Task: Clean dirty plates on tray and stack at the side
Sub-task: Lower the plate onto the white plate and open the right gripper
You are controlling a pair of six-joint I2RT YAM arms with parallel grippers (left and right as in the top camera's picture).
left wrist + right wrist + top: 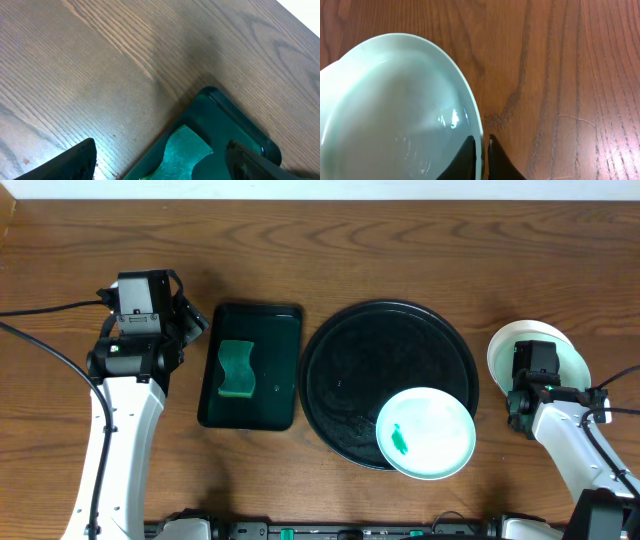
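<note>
While 2 plates sit stacked at the side, my right gripper looks pinched on the rim of the top plate. I see 1 smeared plate left on the tray. My left gripper has its fingers wide apart.

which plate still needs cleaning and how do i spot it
Find the big round black tray mid-table. One pale plate sits on its lower right, overhanging the rim. Unlike the stacked plates further right, it has a green smear.

Side plate partly under right arm
</note>
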